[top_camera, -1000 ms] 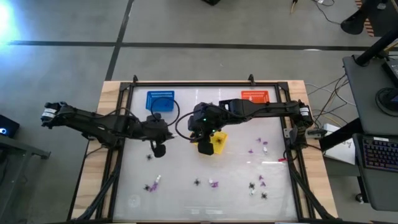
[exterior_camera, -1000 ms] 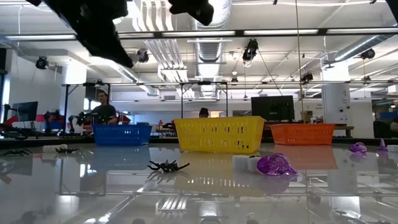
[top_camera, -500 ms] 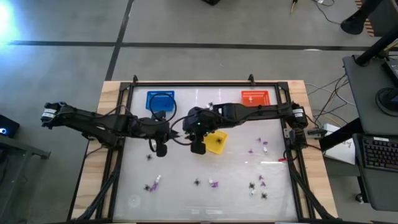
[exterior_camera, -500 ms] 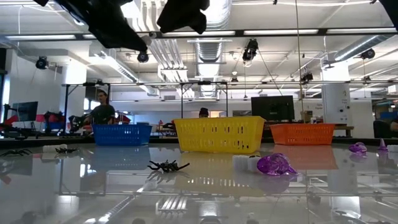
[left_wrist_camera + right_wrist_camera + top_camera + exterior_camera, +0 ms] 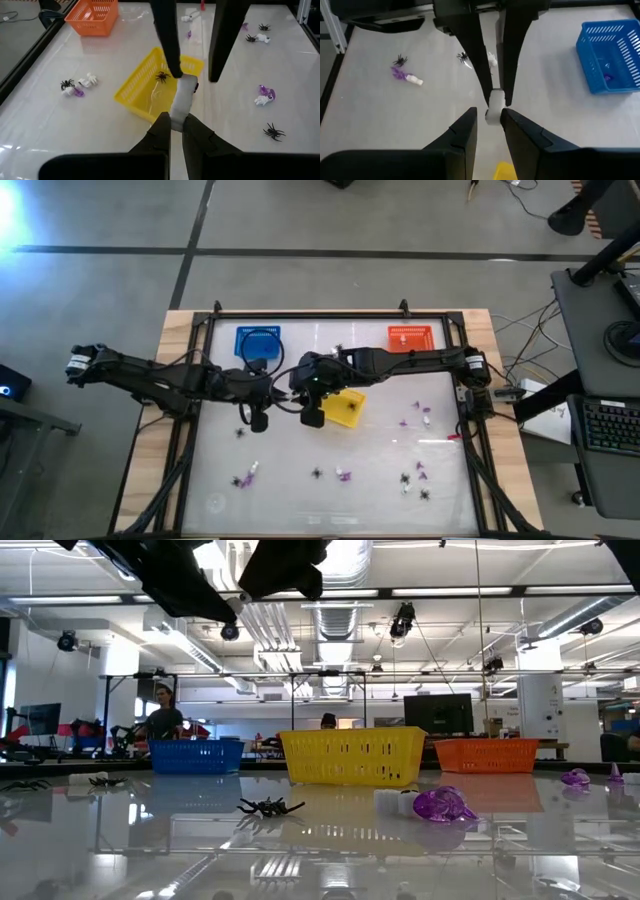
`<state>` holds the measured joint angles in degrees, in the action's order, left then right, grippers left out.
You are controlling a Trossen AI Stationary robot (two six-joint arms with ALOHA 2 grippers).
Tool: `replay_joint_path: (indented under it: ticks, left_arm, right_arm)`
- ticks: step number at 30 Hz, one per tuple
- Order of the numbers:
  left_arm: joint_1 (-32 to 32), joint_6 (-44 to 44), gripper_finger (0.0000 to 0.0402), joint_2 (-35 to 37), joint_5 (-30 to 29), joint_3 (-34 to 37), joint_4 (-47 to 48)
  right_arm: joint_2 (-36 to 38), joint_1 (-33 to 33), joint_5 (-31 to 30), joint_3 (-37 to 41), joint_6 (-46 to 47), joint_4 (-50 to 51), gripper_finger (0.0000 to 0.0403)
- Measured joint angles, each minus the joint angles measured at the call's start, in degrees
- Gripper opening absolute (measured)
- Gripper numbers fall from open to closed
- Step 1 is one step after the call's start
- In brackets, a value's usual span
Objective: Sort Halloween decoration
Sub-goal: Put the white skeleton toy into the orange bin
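My left gripper (image 5: 174, 128) is shut on a small white piece (image 5: 182, 99) of the Halloween decoration, high over the table's middle, between the blue basket (image 5: 258, 341) and the yellow basket (image 5: 346, 409). My right gripper (image 5: 490, 124) faces it, open. Its two fingers stand on either side of the white piece's (image 5: 493, 106) free end. Black spiders, purple bits and white bits (image 5: 243, 478) (image 5: 412, 479) lie scattered on the table's near half. One black spider (image 5: 161, 76) lies in the yellow basket (image 5: 150, 90). My left gripper pinches the white piece by its near end (image 5: 175, 118) between its two fingers. The fingers slant down toward the table's right. The piece sticks out past the fingertips, lifted clear of the table. My right gripper has one finger (image 5: 171, 60) close beside the piece's free end (image 5: 186, 83); I cannot tell whether they touch.
The orange basket (image 5: 409, 336) stands at the far right, and the blue basket (image 5: 612, 55) holds a purple bit. A raised frame (image 5: 330, 316) edges the table. In the low view both arms (image 5: 170, 580) (image 5: 285, 562) hang above the baskets.
My right gripper has gone toward the table's left and a little down, coming up to the white piece that my left gripper holds. My left gripper has risen a little, shifted slightly toward the table's right and turned a little at the wrist. Neither gripper's opening has changed.
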<state>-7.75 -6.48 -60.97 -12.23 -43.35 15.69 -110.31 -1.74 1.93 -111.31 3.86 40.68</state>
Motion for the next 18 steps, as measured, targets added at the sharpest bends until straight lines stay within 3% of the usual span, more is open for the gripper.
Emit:
replay_joint_path:
  ticks: [18]
  left_arm:
    - [0.2, 0.0, 0.0000, 0.0, 1.0, 0.0, -2.4]
  right_arm:
    - [-0.8, 0.0, -0.6, 0.0, 2.3, -0.7, 0.0081]
